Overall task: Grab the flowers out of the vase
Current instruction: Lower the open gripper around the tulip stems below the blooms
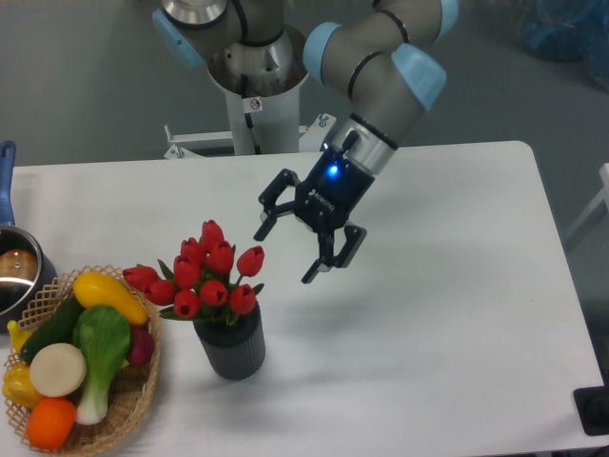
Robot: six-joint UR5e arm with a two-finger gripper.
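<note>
Item: gripper point(295, 252). Two dark fingers point(269, 215) spread wide, nothing between them. It hung in the air just to the right of the bouquet and clear of every bloom, the wrist tilted down toward the left.

Item: flowers point(206, 279). Red tulips with green leaves, standing upright in the vase, blooms fanned out above the rim. The stems were hidden inside the vase and behind the blooms; whether any bare stem showed above the rim was hard to tell from this view.

Item: vase point(231, 346). Dark ribbed cylinder, upright on the white surface point(428, 314), left of centre and toward the near edge.

Item: wicker basket point(133, 400) of toy vegetables, just left of the vase. A steel pot point(16, 271) sat at the far-left edge.

Step in hand, as judged: approach to the bunch. Done well, it would call for the fingers kept wide and brought over the bouquet, then lowered so that they closed low on the gathered bunch, near the rim, rather than on the outer blooms. The lift should run straight up along the vase axis; any sideways pull would likely tip the vase toward the basket.
</note>
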